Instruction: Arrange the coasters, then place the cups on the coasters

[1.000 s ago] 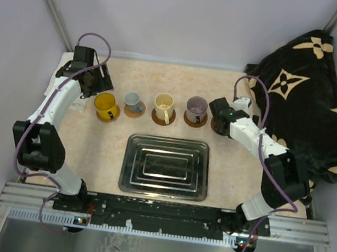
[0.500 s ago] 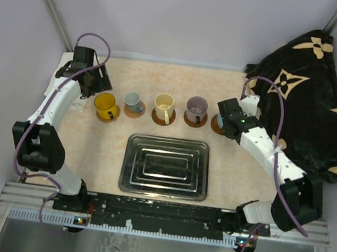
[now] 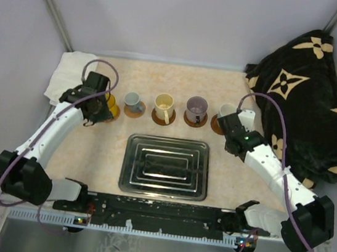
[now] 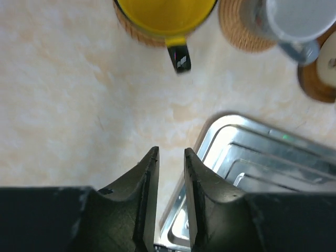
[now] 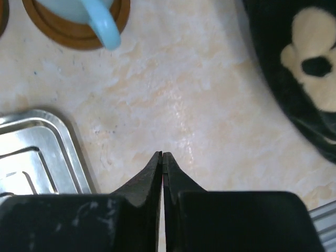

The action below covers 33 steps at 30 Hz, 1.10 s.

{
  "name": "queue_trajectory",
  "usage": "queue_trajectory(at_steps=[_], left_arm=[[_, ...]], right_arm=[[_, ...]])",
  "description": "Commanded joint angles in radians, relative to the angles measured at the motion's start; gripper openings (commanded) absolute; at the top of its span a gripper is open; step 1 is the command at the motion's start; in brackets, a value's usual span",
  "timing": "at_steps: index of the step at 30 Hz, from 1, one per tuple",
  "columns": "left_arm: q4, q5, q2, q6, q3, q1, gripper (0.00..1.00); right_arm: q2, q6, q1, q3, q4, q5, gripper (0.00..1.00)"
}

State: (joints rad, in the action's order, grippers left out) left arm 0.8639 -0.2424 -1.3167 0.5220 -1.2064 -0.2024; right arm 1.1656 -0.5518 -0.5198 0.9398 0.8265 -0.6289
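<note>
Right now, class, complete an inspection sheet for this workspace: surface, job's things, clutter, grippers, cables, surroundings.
Surface: beige table, no spills seen.
Job's things: yellow cup, grey-white cup, cream cup, purplish cup and light blue cup in a row, each on a coaster.
Clutter: empty steel tray in front of the row; white cloth at the far left corner.
Grippers: left gripper slightly open, empty, near the yellow cup; right gripper shut, empty.
Cables: purple cable along each arm.
Surroundings: black patterned blanket at right; pale walls.
</note>
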Motion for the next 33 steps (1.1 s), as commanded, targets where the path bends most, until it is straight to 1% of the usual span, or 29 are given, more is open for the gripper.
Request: queue_trajectory(at_steps=[1,5,8,15,24,32,33], left_arm=[[0.101,-0.013,0.024,0.139,0.112,-0.059,0.3],[0.086,-0.024,0.033,0.197,0.174,-0.06,0.27],[0.073,-0.045,0.018,0.24,0.192,-0.06,0.26],[0.029,-0.116,-0.09,0.308,0.166,-0.057,0.27],[-0.023,-0.095,-0.217,0.357,0.146,-0.028,0.27],[-0.081,-0.08,-0.297,0.361,0.112,0.041,0.27],[-0.111,-0.078,-0.302,0.361,0.109,0.049,0.27]], right_arm=[[-0.045,0.019,-0.014,-0.051,0.004,0.092,0.0],[-0.034,0.031,-0.014,-0.069,-0.038,0.101,0.0],[-0.017,0.024,-0.014,-0.065,-0.057,0.112,0.0],[0.002,0.028,-0.014,-0.034,-0.086,0.094,0.0],[0.024,0.065,-0.014,0.036,-0.098,0.031,0.0],[0.041,0.081,-0.014,0.064,-0.101,-0.009,0.0],[0.043,0.08,-0.014,0.066,-0.102,-0.012,0.0]])
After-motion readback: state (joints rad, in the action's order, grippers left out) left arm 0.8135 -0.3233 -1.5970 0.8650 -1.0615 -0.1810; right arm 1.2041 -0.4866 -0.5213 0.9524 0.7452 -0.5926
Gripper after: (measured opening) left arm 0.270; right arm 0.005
